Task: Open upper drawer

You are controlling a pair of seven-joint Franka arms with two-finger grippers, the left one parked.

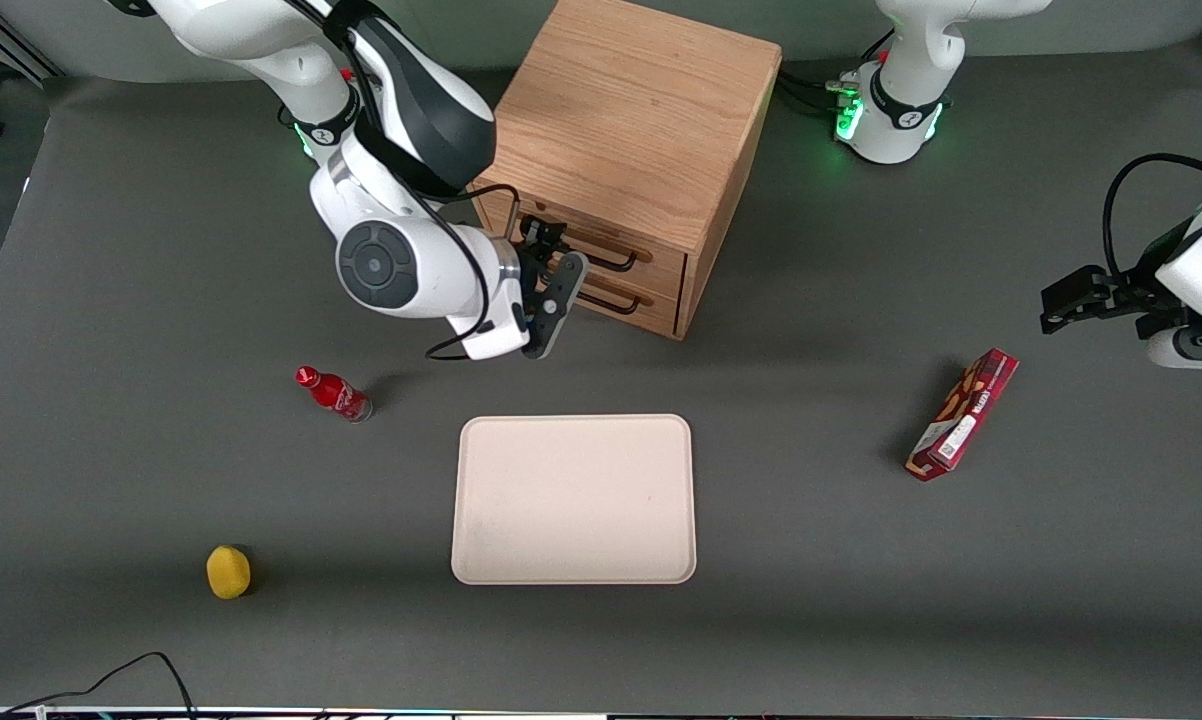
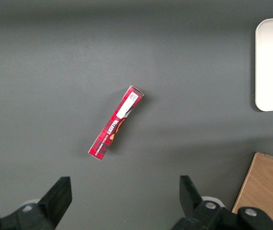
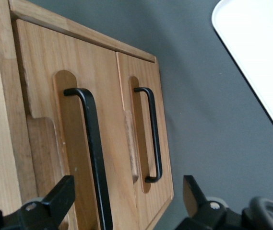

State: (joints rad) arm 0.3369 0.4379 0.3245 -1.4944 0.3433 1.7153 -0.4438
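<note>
Front view showed my gripper (image 1: 551, 268) spread wide before the shut upper drawer (image 1: 601, 247), whose black handle (image 1: 601, 255) ran lengthwise across its light oak front.

Working arm (image 1: 401, 265): glossy white rounded shell segments with a black moulded cover over the upper link. Dark grey circular cap on the large joint housing, ringed, with small marks at its centre. Black band with a white logo around the link above it. Black cable (image 1: 466, 270) looping along the joint and hanging below the wrist. Green indicator glow near the base. Hand (image 1: 551, 275): black body on a white flange, in front of the cabinet's drawers; flat, blunt black fingers (image 3: 57, 201), spread apart.
</note>
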